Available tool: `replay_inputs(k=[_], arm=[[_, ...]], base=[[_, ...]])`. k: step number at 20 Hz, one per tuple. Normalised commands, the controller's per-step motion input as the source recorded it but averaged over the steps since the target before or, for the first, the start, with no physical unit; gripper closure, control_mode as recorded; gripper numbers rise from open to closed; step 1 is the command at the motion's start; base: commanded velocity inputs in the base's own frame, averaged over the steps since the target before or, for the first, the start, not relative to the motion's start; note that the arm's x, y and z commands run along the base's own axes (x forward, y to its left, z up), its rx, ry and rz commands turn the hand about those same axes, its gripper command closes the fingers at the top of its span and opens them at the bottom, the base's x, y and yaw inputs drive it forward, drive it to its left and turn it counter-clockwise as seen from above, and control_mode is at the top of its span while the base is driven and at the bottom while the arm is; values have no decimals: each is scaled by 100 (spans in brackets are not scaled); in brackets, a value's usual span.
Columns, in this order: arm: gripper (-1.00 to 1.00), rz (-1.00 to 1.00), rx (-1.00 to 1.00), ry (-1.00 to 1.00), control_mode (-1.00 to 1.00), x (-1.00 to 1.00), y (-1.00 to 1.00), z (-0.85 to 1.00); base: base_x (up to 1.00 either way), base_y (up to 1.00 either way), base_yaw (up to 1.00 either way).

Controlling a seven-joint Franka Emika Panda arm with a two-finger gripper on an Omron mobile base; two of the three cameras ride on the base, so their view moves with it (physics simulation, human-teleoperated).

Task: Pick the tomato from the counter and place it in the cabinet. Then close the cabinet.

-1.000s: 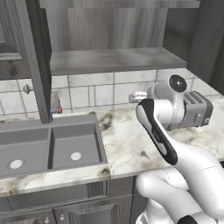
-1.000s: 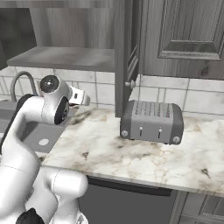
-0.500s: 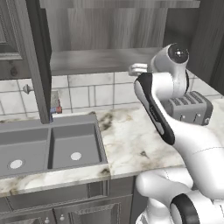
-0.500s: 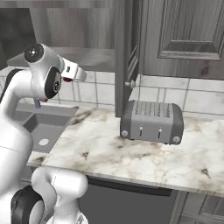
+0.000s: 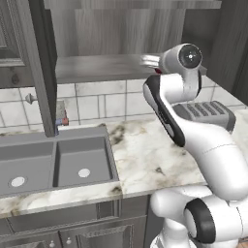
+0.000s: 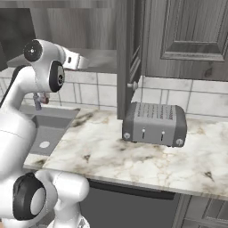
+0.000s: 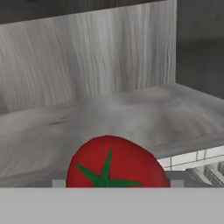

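Note:
The glossy red tomato [image 7: 116, 164] with its green stalk sits low in the hand view, held by my gripper [image 7: 116, 183], which is shut on it. A sliver of the tomato's red [image 5: 157, 71] shows under the hand in the left base view. The gripper [image 5: 149, 61] [image 6: 81, 61] is raised to the level of the grey shelf [image 5: 97, 68] [image 7: 109, 118] of the open dark wood-grain cabinet [image 6: 102, 26], just in front of the shelf's edge. The white marble counter [image 5: 140, 155] [image 6: 133, 156] lies well below.
One open cabinet door [image 5: 41, 63] stands edge-on over the grey double sink [image 5: 53, 162]; the other [image 6: 129, 53] stands edge-on beside the silver toaster [image 6: 153, 124] [image 5: 203, 114]. A closed wall cabinet [image 6: 191, 35] hangs to the right. Tiled wall behind.
The arm has lifted the hand with the tomato from just above counter height up to shelf level and brought it towards the open cabinet.

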Motion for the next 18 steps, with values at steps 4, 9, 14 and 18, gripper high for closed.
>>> replay_inputs(k=[4,9,14,18], arm=[[100,0,5,4,-100,89,0,0],[100,0,2,13,-100,92,0,2],[100,0,0,7,-100,92,0,0],[100,0,0,1,-100,89,0,-14]], base=[[0,0,0],[0,0,0],[0,0,0],[0,0,0]])
